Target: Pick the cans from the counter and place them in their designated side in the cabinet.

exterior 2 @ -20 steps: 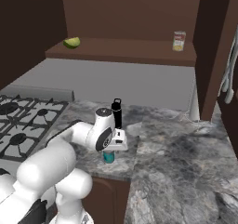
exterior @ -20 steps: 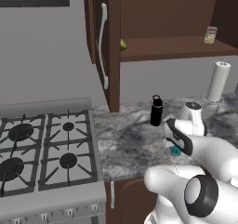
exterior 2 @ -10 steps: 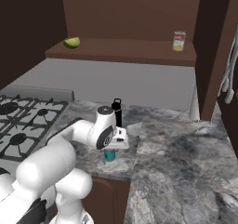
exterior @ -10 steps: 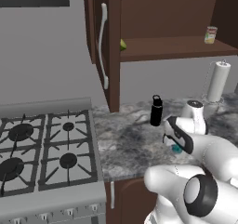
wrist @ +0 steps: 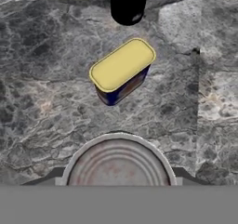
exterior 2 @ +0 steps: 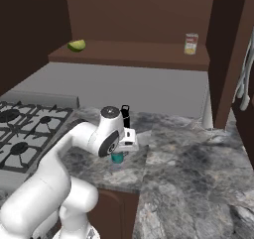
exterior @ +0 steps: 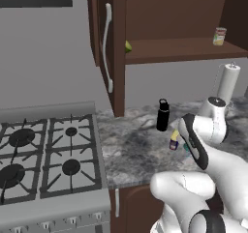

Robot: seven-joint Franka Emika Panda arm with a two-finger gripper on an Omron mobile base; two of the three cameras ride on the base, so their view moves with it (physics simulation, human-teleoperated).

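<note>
Just above the marbled desk (exterior: 131,150), the teal can (exterior 2: 117,157) is held in the robot's hand, its ringed metal lid (wrist: 118,165) at the bottom of the hand view, and the dark blue can with the yellow top (wrist: 122,69) stands just beyond it, apart from it. In the left base view the blue can (exterior: 174,141) shows just left of the wrist, with a sliver of teal beside the arm. The black bottle (exterior: 163,115) stands upright a little farther back, near both cans. The jaws (exterior 2: 118,153) are closed on the teal can and are raising it. Above, the cabinet (exterior: 160,14) stands with its door (exterior: 104,43) swung open, the long silver handle (exterior: 107,48) facing out. On its shelf (exterior 2: 134,54) lie a green fruit (exterior 2: 77,45) at the left and a pale labelled can (exterior 2: 191,43) at the right. A gas stove (exterior: 43,154) adjoins the desk on the left.
</note>
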